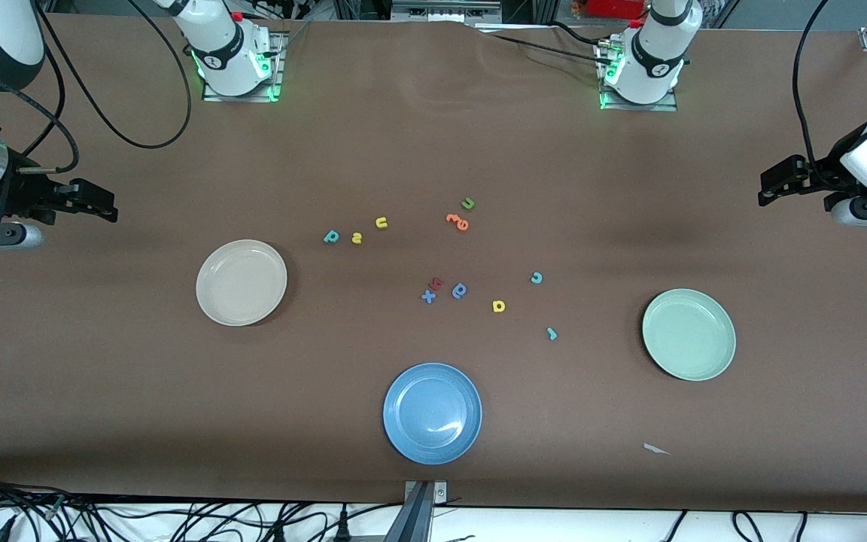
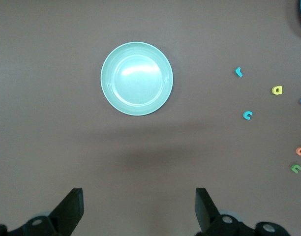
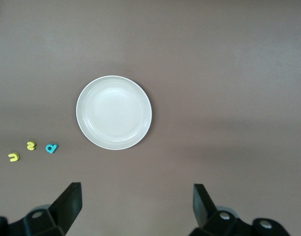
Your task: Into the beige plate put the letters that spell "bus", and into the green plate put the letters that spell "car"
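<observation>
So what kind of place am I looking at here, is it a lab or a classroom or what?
Most likely a robotics lab: four arms bolted along a brown table, loose cables at its edge, and toy letters and plates laid out for a sorting test. Left gripper and right gripper wait open at the ends.

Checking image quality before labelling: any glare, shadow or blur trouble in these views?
Front view: a glare streak on the blue plate, soft dark patches on the table, letters small but readable. Left wrist view: a bright sheen in the green plate, and a broad shadow band between it and the open left pincer. Right wrist view: even light on the beige plate, faint shadow near the open right pincer.
</observation>
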Controlling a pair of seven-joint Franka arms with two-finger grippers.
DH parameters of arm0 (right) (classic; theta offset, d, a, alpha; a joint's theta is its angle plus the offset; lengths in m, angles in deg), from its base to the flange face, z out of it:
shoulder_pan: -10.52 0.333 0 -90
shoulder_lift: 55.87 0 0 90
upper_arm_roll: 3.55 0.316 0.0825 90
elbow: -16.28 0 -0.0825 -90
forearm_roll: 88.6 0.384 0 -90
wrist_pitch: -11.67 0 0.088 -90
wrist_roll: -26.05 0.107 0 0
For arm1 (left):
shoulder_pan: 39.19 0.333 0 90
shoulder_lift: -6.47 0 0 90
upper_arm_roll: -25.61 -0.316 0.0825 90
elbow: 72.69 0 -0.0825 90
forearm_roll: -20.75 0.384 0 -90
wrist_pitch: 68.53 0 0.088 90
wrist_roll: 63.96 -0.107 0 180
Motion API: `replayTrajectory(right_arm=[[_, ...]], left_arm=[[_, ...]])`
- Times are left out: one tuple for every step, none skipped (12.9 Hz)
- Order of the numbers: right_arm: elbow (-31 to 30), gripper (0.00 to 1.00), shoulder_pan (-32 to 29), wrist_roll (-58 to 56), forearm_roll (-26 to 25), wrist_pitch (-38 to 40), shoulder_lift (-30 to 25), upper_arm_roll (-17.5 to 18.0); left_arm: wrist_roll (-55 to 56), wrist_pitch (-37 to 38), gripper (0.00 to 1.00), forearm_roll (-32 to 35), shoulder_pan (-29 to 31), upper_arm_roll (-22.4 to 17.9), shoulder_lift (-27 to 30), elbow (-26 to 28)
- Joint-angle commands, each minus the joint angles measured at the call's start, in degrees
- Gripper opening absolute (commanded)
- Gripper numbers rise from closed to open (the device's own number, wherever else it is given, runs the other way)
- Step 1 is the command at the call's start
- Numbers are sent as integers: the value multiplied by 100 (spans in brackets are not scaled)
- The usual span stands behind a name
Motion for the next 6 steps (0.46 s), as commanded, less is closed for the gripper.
replayTrajectory(right_arm=[[41, 100, -29, 45, -85, -34, 10, 18], [40, 100, -29, 45, -94, -34, 9, 18], [40, 100, -29, 45, -94, -34, 9, 27], [49, 100, -29, 45, -94, -34, 9, 27], [40, 100, -29, 45, -94, -26, 9, 27], [40, 100, -29, 45, -94, -8, 9, 27]], left_arm=[[32, -31, 100, 199, 16, 55, 53, 51], [32, -31, 100, 199, 16, 55, 53, 51], [32, -31, 100, 199, 16, 55, 53, 51], [32, -31, 100, 199, 16, 55, 53, 51], [32, -31, 100, 190, 16, 55, 53, 51], [32, -31, 100, 199, 16, 55, 53, 51]])
